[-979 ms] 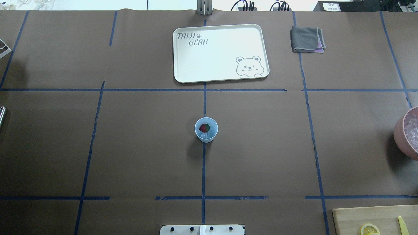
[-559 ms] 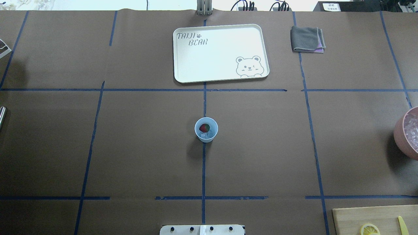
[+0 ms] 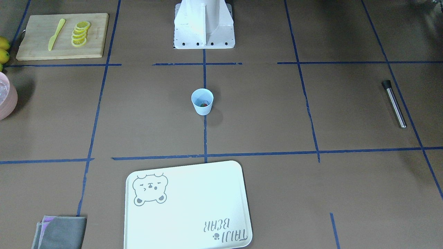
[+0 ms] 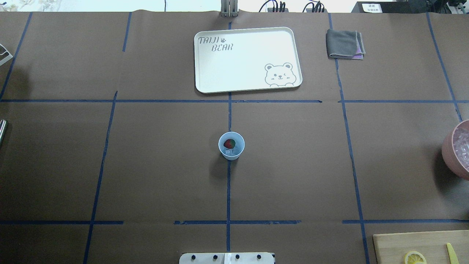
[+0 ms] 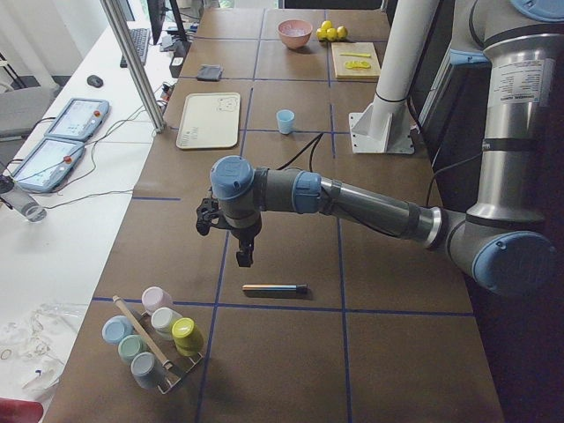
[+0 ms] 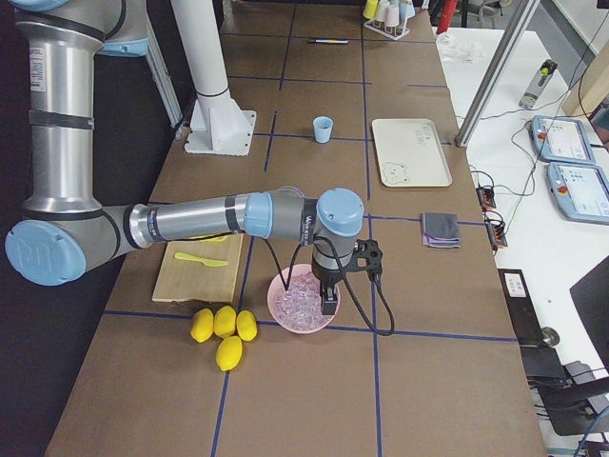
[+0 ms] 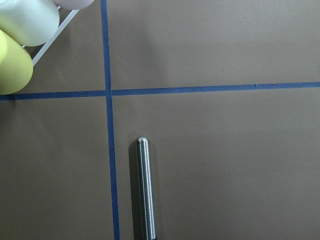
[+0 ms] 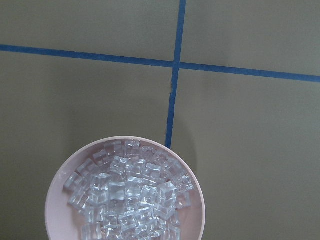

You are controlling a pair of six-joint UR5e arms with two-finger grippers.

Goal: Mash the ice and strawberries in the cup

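The pale blue cup (image 4: 236,150) stands upright at the table's middle, also in the front view (image 3: 202,101). Inside it lie a red strawberry (image 4: 229,143) and a clear ice cube (image 4: 230,151). My left gripper (image 5: 243,256) hangs high above a steel rod (image 5: 275,287) near the table's left end; the left wrist view shows the rod (image 7: 146,190) but no fingers. My right gripper (image 6: 328,303) hovers over a pink bowl (image 6: 285,319) full of ice cubes (image 8: 127,192). I cannot tell whether either gripper is open or shut.
A white bear tray (image 4: 247,58) and a folded grey cloth (image 4: 344,44) lie at the far side. A cutting board (image 3: 34,45) holds lemon slices and a yellow knife. Whole lemons (image 6: 221,328) lie by the bowl. A rack of coloured cups (image 5: 154,335) stands near the rod.
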